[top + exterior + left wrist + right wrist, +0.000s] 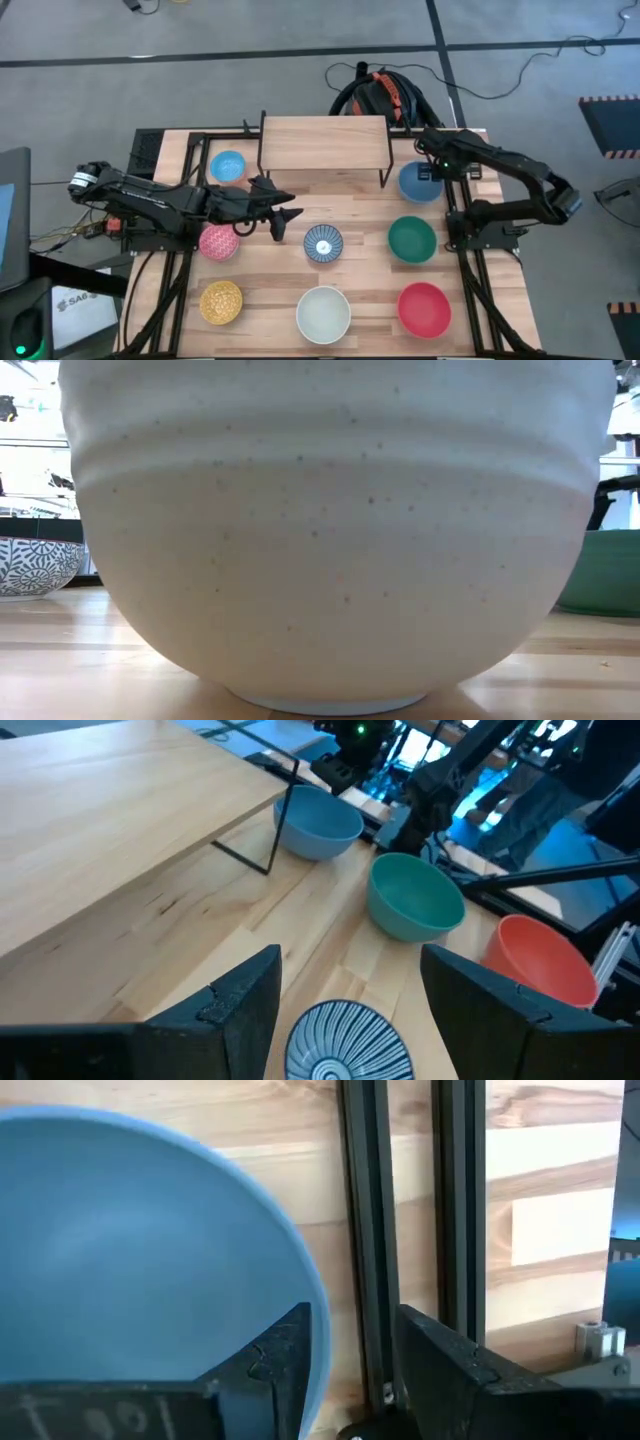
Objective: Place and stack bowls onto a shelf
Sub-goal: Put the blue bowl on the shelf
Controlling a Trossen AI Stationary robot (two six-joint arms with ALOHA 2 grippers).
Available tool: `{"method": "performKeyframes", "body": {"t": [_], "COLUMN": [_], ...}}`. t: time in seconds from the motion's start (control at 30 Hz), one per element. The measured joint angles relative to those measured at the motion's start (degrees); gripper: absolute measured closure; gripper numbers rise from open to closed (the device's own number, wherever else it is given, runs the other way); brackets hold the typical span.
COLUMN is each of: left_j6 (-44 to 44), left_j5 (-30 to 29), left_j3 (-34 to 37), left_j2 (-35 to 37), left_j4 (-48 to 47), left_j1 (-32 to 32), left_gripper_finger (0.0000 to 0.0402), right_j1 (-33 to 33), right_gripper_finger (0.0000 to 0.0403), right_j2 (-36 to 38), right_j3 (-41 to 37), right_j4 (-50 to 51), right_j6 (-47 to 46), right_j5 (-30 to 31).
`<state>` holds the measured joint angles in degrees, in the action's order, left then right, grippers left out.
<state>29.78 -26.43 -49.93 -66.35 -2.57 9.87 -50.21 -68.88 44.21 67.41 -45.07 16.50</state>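
Blue bowl's (pixel 140 1250) rim seemingly between right fingers (pixel 285 1360).

in the low view the white bowl (pixel 335 530) fills nearly the whole picture, its rim cut off at the top, and hides the shelf, the left arm and most of the worktop; only slivers of the blue-white patterned bowl (pixel 35 565), the green bowl (pixel 605 575) and the right arm show beside it. in the right wrist view the blue bowl (pixel 140 1250) runs off the picture's edge. seen from above, the left arm covers part of the pink bowl (pixel 218 243).
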Motion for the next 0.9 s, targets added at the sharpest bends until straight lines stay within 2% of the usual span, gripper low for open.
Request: {"method": "performKeyframes", "body": {"t": [0.2,0.37,0.57,0.63,0.73,0.9], "left_j6": [-2.26,-3.18,-3.84,-4.22,-4.24,-4.26], "left_j5": [-1.2,-0.84,-0.8,-0.71,-0.64,0.78], "left_j3": [0.0,0.02,0.04,0.04,0.07,0.07], "left_j2": [0.0,0.0,0.02,0.02,0.02,0.02], "left_j4": [-2.05,-2.06,-2.49,-2.76,-2.88,-2.82], "left_j1": [-0.58,-1.67,-2.13,-2.45,-3.25,-5.18], "left_gripper_finger": [0.0177,0.0177,0.0177,0.0177,0.0177,0.0177], "right_j1": [-3.14,-3.63,-2.94,-2.81,-2.87,-2.87], "right_gripper_finger": [0.0252,0.0296,0.0372,0.0376,0.0376,0.0376], "right_j2": [-5.57,-9.31,-5.78,-2.82,1.28,6.3], "right_j3": [0.0,0.02,0.23,0.27,1.36,6.31], "right_j4": [-4.88,-5.21,-2.3,-1.01,2.52,9.14], "right_j6": [5.8,8.0,10.0,10.57,10.66,7.43], "right_j5": [-5.82,-6.32,-7.44,-7.35,-5.43,4.49]}}
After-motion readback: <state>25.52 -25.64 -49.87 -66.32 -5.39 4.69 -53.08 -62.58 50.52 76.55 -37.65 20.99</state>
